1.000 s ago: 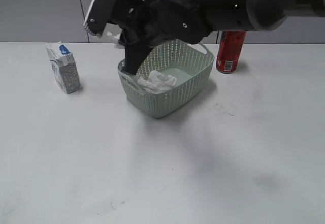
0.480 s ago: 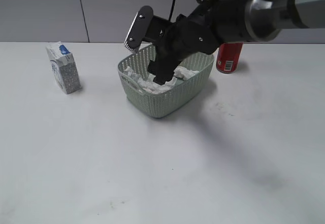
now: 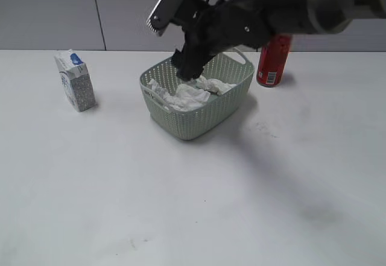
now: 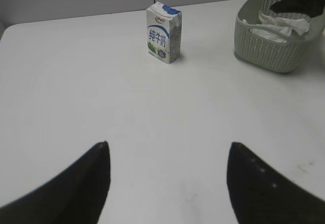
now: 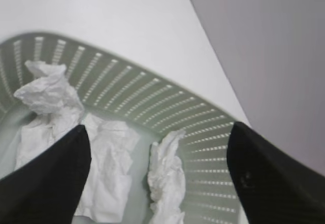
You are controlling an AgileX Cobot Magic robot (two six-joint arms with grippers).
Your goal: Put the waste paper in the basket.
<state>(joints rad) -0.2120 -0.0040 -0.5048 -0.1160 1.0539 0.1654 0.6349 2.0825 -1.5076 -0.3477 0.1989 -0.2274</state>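
The mint-green basket (image 3: 205,118) stands on the white table, with crumpled white waste paper wads (image 3: 188,96) lying inside it. In the right wrist view three wads show in the basket (image 5: 152,102): one at the left (image 5: 48,89), one in the middle (image 5: 106,173), one at the right (image 5: 167,178). My right gripper (image 3: 186,68) hangs open and empty just above the basket (image 5: 157,137). My left gripper (image 4: 167,155) is open and empty over bare table, far from the basket (image 4: 274,51).
A white-and-blue milk carton (image 3: 75,80) stands left of the basket, also in the left wrist view (image 4: 163,32). A red drink can (image 3: 272,61) stands right of and behind the basket. A grey wall runs along the back.
My right gripper lowered a wad into the basket, let it go, and has risen a little above it. The basket now holds more paper.
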